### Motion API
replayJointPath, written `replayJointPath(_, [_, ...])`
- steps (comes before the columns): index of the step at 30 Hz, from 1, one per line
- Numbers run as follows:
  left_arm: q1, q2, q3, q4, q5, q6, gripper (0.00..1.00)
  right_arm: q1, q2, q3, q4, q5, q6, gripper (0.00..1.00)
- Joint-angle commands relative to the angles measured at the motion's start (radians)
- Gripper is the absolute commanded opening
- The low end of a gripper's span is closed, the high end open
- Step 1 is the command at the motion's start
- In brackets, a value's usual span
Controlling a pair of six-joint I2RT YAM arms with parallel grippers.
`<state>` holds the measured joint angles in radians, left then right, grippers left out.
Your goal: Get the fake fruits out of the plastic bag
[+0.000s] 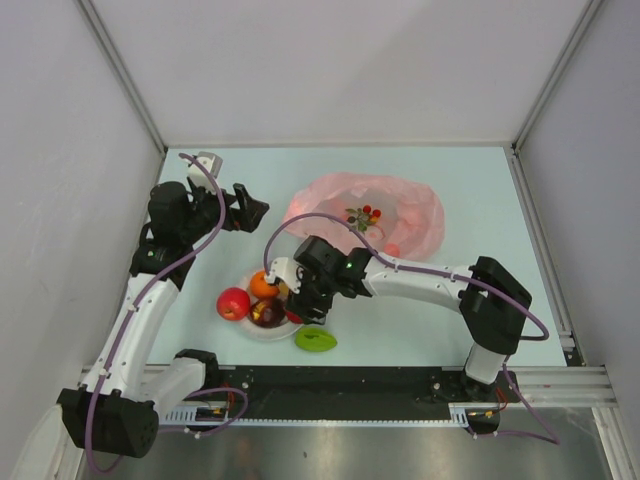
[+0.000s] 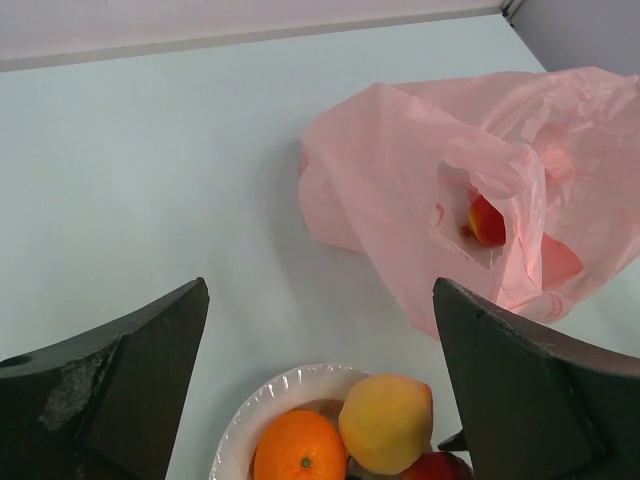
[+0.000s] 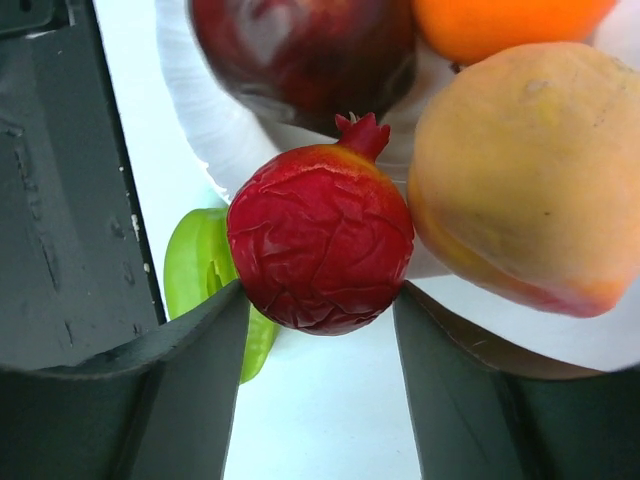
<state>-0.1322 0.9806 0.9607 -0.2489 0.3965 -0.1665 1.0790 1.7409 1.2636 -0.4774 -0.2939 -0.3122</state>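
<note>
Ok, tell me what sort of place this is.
Probably a robot test cell, not a kitchen: plain white panels wall in a pale table, two arms are bolted to a metal rail, and the right pincer holds a plastic pomegranate.

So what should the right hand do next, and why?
Probably shift further over the plate before releasing: the right hand holds the red fruit at the rim, beside a green fruit lying off the plate, so it could roll off.

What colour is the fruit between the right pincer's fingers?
The fruit is deep red, yellowish near its little crown; the right wrist view shows it best.
</note>
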Motion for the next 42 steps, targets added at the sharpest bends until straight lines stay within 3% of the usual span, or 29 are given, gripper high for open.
replayJointPath(1, [0.003, -0.017, -0.004, 0.020, 0.019, -0.016, 1.00, 0.004, -0.023, -0.004, 0.034, 0.023, 0.035, 0.72])
replayJointPath(4, [0.003, -0.016, -0.007, 0.026, 0.021, -0.021, 1.00, 0.007, -0.037, -0.003, 0.007, -0.034, 0.021, 0.86])
replayJointPath(5, [0.003, -0.016, -0.008, 0.031, 0.021, -0.022, 1.00, 0.009, -0.044, -0.003, -0.012, -0.046, 0.010, 0.99])
replayJointPath(13, [0.003, -0.016, -0.005, 0.039, 0.030, -0.033, 1.00, -0.010, -0.138, -0.006, -0.137, -0.054, -0.014, 1.00])
replayJointPath(19, [0.003, -0.029, 0.006, 0.019, 0.010, -0.024, 1.00, 0.004, -0.164, -0.111, -0.164, -0.113, -0.051, 1.00])
replayJointPath(26, [0.005, -0.059, 0.006, -0.004, -0.013, -0.007, 1.00, 0.078, -0.153, -0.176, 0.058, 0.096, 0.031, 1.00])
replayJointPath(34, [0.006, -0.083, 0.007, -0.023, -0.013, 0.004, 1.00, 0.119, -0.089, -0.197, 0.128, 0.022, 0.055, 1.00])
replayJointPath(42, [0.006, -0.098, 0.026, -0.027, -0.011, 0.004, 1.00, 0.153, -0.058, -0.216, 0.166, 0.091, 0.114, 1.00])
